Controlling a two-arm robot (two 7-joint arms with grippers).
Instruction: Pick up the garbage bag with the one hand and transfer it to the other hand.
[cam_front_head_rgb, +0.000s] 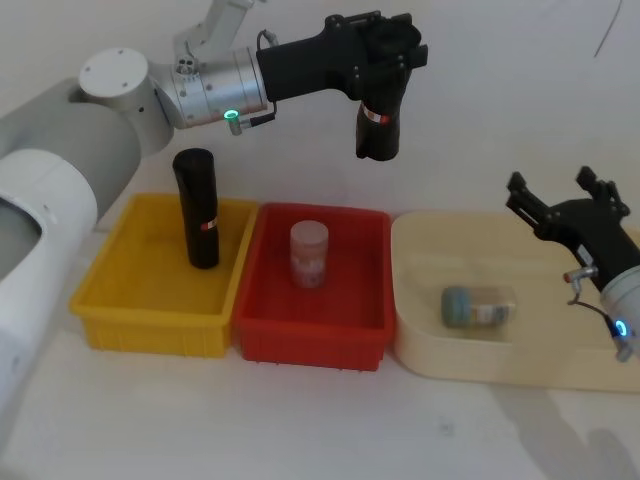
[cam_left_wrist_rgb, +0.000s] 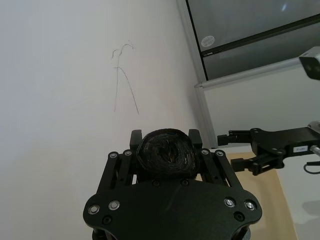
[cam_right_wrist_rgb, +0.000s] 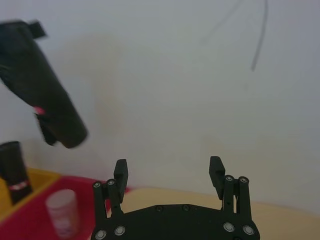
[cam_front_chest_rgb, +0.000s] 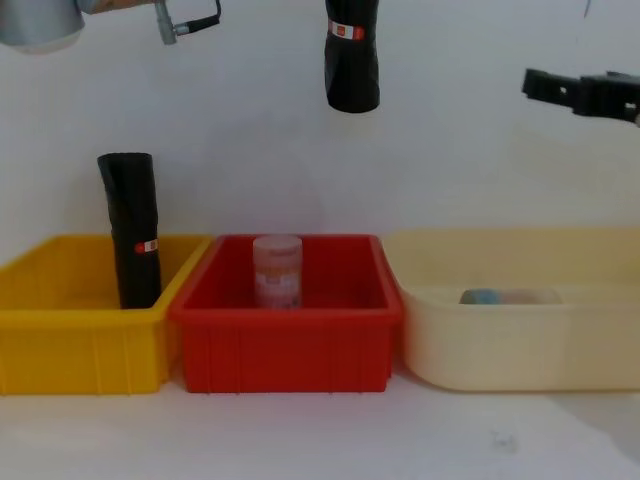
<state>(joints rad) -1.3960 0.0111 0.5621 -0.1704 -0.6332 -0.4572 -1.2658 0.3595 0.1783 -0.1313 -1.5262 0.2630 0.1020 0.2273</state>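
The garbage bag, a short thick black roll with a red-and-white band, hangs upright high above the red bin. My left gripper, with the green light on its wrist, is shut on the roll's upper end. In the left wrist view the roll's end sits between the fingers. The chest view shows the bag near the top. My right gripper, blue light on its wrist, stands open above the cream tray, off to the bag's right and lower. Nothing is between its fingers.
A similar black roll stands in the yellow bin. A pale jar stands in the red bin. A small bottle lies in the cream tray. The three containers sit side by side against a white wall.
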